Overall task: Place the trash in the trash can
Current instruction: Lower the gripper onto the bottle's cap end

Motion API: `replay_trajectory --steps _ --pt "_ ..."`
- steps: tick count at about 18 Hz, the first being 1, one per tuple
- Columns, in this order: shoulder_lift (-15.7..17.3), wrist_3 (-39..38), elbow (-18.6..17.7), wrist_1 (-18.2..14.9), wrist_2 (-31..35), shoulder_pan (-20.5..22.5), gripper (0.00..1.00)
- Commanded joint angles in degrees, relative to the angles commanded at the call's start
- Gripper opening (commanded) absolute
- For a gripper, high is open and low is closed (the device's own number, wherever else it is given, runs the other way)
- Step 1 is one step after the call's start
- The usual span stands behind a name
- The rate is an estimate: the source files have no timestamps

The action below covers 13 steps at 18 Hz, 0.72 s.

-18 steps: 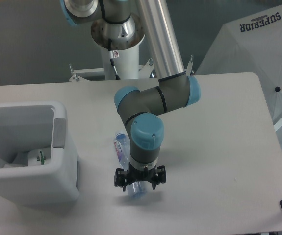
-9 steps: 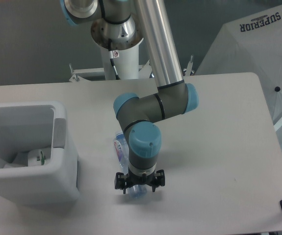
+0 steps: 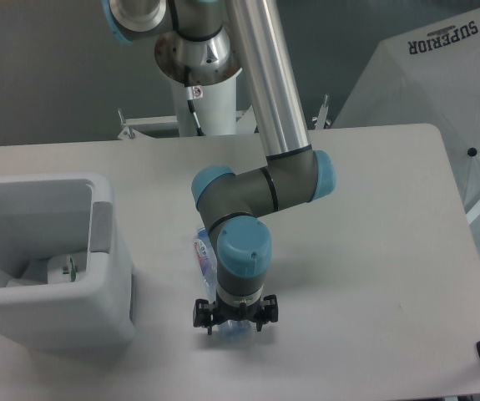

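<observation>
Here, lowest in the frame and just left of centre, the gripper (image 3: 234, 322) hangs straight down over the near end of the bottle (image 3: 202, 251), which lies flat on the table (image 3: 373, 251) with its blue-red label showing at the wrist's left edge. The black fingers stand on either side of the bottle's lower end; whether they press on the plastic or merely bracket it cannot be told from this view, since the wrist housing covers most of the contact. The bottle appears to rest on the tabletop, not lifted.

At lower left stands the trash can (image 3: 110, 251), its thick rim and grey side panel facing the arm. Inside it, low against the near wall, lies the carton (image 3: 64, 269), white with a green mark. One of the two pieces of trash is thus judged to be already disposed of.

Farther back, the arm (image 3: 260, 188) bends at a grey elbow with blue caps and rises to its base at upper centre. A white folded umbrella (image 3: 440, 75) fills the upper right corner.

Step in hand, as judged: the grasp on the second item. The next move calls for a firm closure across the slim, smooth body, a lift high enough to pass the rim, and a carry toward the left of the frame before release over the opening.
</observation>
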Motion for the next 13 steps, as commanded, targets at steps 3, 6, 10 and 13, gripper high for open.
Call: replay_trajectory --steps 3,6,10,13 --pt "0.0 0.0 -0.26 0.0 0.17 0.0 0.88" --pt "0.0 0.0 -0.26 0.0 0.18 -0.09 0.86" --pt "0.09 0.0 -0.44 -0.09 0.18 0.0 0.86" --pt "0.09 0.0 -0.44 -0.09 0.18 -0.09 0.83"
